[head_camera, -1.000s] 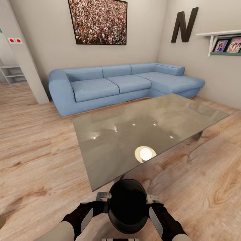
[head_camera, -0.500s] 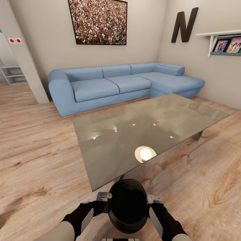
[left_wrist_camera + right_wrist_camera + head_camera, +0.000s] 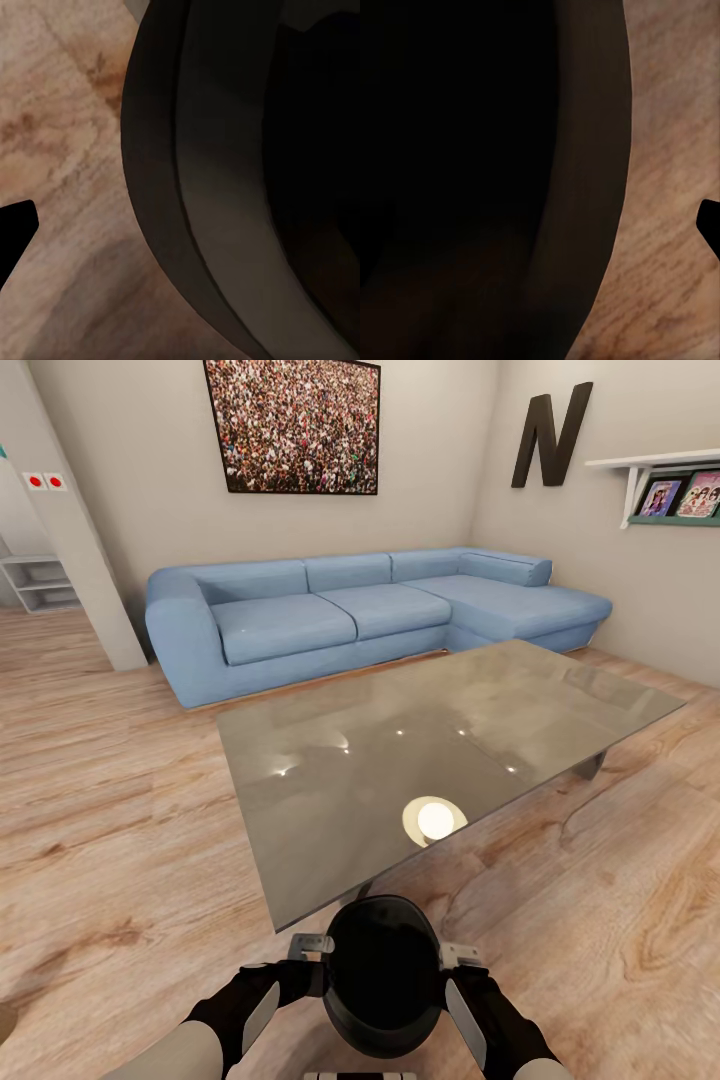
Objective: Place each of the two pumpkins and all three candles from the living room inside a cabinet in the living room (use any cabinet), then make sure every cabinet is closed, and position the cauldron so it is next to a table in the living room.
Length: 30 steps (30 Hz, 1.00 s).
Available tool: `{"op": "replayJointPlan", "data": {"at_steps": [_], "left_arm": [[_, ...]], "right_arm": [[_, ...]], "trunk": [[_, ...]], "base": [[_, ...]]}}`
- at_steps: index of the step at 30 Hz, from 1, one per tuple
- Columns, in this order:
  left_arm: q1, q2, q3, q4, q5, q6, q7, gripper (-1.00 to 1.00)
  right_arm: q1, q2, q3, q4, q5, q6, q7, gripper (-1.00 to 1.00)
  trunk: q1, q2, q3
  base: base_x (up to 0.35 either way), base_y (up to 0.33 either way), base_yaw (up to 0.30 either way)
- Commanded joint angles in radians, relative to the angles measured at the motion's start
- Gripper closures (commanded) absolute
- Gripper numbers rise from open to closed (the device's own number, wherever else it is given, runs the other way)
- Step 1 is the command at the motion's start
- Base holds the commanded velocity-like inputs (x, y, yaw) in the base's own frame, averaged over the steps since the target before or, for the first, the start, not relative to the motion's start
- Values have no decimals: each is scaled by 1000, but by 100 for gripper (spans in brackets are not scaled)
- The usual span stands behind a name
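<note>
The left pincer and the right pincer press against opposite sides of the squat round matte-black cauldron, each arm reaching in from its own side low in the head view. Whether either pincer's fingers are clamped on the rim or merely pushed flat against the wall cannot be told, since the pot hides the fingertips. In the left wrist view the cauldron's thick dark rim and shadowed interior sit right up against the camera, and the right wrist view shows the same black wall beside a strip of floor. The cauldron is held between the two arms above the light wooden plank floor, just beside the near corner of the low rectangular coffee table with a glossy grey glass-like top, its mouth tipped toward the head camera. Beyond the coffee table stands a long pale-blue sectional sofa against the wall, with a framed picture of a crowd above it, a large dark letter N and a white wall shelf to the right.
</note>
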Motion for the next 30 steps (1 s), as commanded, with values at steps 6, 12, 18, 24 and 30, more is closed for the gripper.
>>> {"op": "replayJointPlan", "data": {"at_steps": [6,12,18,24,30], "left_arm": [[0,1,-4,-2,4,7,0,-100],[0,1,-4,-2,4,7,1,-100],[0,1,-4,-2,4,8,0,-100],[0,1,-4,-2,4,8,1,-100],[0,2,-4,-2,4,8,1,-100]], "right_arm": [[0,0,0,-2,-11,4,-7,-100],[0,0,0,-2,-11,4,-7,-100],[0,0,0,-2,-11,4,-7,-100],[0,0,0,-2,-11,4,-7,-100],[0,0,0,-2,-11,4,-7,-100]], "trunk": [[-1,0,7],[-1,0,7],[-2,1,18],[-2,1,18],[-2,1,18]], "base": [[0,0,0],[0,0,0],[0,0,0],[0,0,0],[-4,0,0]]}}
